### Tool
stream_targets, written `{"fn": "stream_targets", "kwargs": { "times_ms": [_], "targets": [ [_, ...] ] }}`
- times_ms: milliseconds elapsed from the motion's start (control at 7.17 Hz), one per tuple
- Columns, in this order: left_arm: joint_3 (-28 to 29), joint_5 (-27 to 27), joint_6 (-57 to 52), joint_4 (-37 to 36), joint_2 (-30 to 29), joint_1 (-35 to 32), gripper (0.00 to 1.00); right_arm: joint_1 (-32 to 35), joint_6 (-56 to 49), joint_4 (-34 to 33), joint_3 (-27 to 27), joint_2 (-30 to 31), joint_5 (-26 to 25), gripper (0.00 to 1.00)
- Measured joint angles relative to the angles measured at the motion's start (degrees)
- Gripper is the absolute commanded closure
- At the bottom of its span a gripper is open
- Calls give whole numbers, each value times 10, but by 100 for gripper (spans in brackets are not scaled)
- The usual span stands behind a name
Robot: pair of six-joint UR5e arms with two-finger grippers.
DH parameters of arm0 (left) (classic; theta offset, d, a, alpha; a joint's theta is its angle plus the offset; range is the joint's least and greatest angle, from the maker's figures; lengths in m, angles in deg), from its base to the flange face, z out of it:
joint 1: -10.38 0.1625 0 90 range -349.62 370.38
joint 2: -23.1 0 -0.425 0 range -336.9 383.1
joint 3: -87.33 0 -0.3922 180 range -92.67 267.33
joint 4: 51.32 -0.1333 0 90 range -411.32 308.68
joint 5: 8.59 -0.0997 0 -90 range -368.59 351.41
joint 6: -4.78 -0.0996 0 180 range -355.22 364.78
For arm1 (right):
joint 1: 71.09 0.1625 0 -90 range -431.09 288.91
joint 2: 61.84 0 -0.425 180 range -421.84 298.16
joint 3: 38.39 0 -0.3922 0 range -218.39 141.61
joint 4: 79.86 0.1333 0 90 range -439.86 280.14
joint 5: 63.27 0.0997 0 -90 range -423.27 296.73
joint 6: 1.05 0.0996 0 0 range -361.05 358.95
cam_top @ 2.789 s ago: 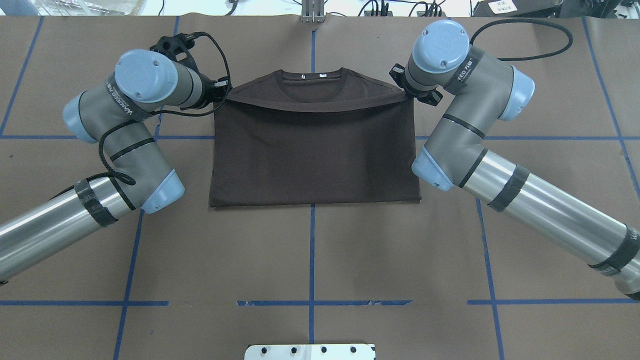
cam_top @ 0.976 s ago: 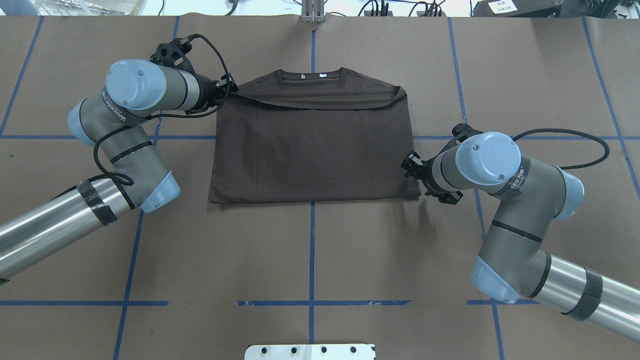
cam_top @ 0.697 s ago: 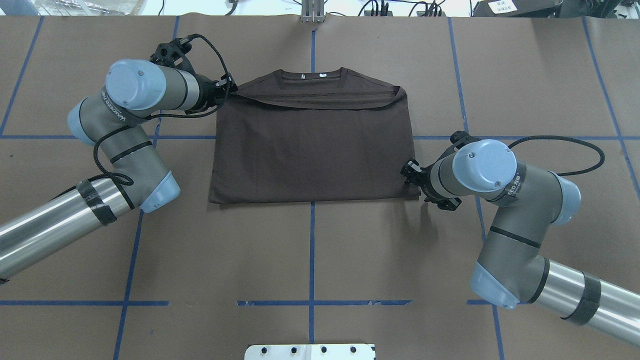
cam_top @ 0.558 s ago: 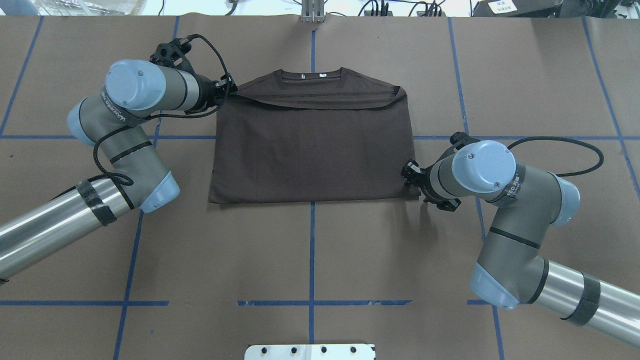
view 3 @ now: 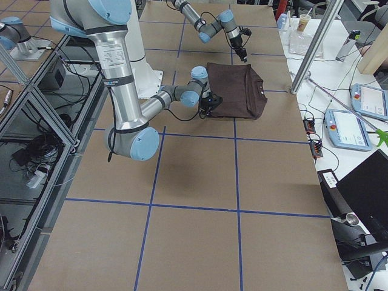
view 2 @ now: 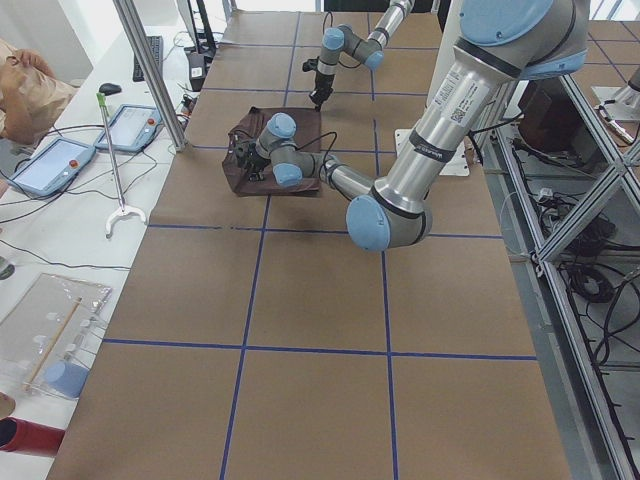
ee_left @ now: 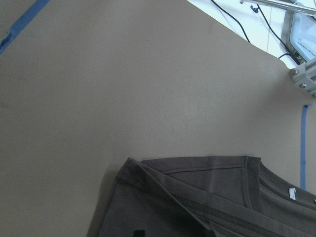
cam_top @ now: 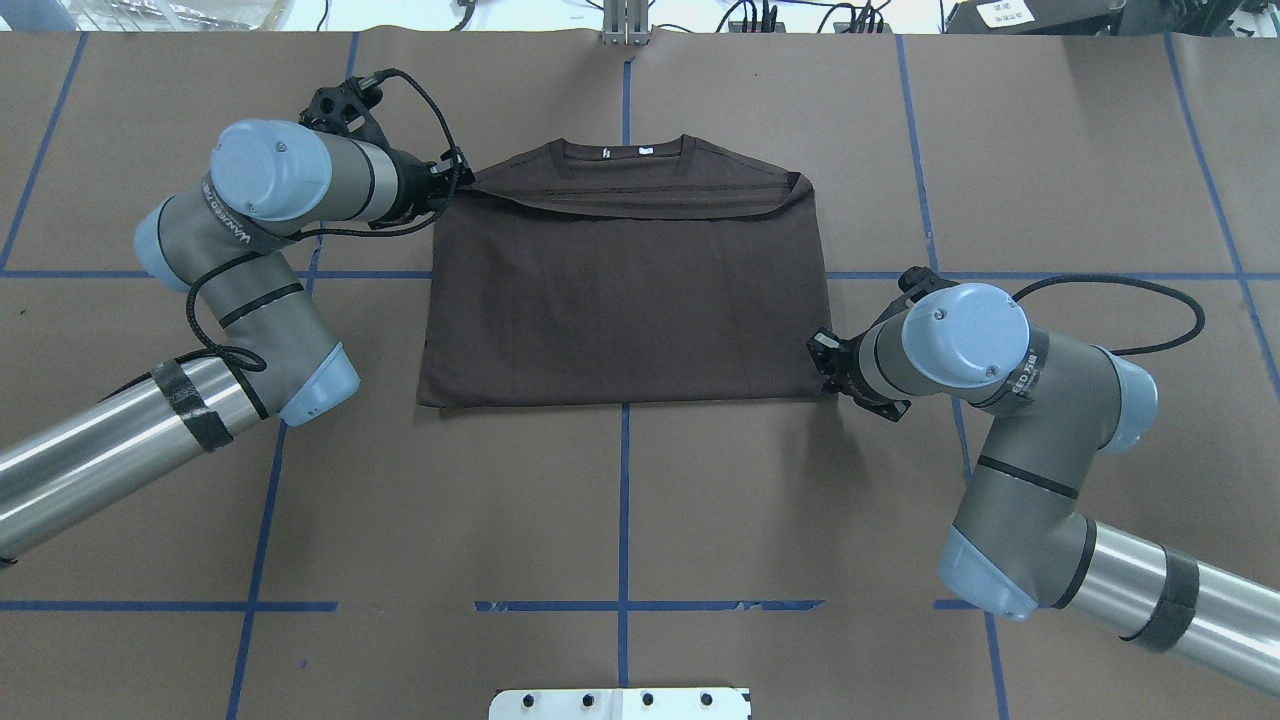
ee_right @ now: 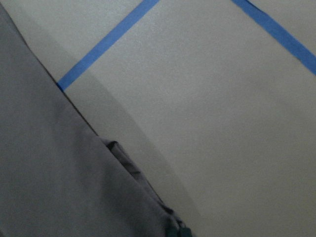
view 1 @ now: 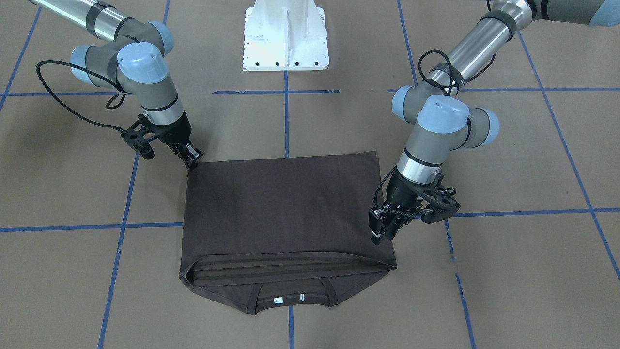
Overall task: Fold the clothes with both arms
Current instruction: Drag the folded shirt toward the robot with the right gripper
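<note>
A dark brown T-shirt [cam_top: 625,300] of soft knit cloth lies flat in the middle of the brown paper-covered surface [cam_top: 625,500], doubled over. Its fold runs along the near edge. The ribbed round collar with two white neck tags [cam_top: 645,150] shows at the far edge, and the upper layer's hem lies just short of it.

The black two-finger left tool [cam_top: 458,183] sits at the far left corner of that upper layer, a little above the cloth. It is partly open, not clenched on the hem. The black two-finger right tool [cam_top: 822,362] is down at the near right corner, its tips against the stacked edges, and it is closing on them.

The shirt looks light, limp and hard to damage, but the layers will likely slide on one another and sag between two holds. The next fold probably calls for pinching every layer together right at the corners, with both tools lifting low and evenly. Catching only the top ply would spoil the stack.
</note>
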Motion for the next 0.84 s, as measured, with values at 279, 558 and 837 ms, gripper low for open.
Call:
{"fn": "stream_targets", "kwargs": {
  "times_ms": [279,558,837],
  "targets": [
    [-1,0,1,0,0,0,51,-4,2,-2,38,17,8,100],
    [-16,2,2,0,1,2,35,-69,10,-4,167,127,28,100],
    [-59,46,-1,0,11,7,20,-155,15,-3,271,207,90,100]
  ]
}}
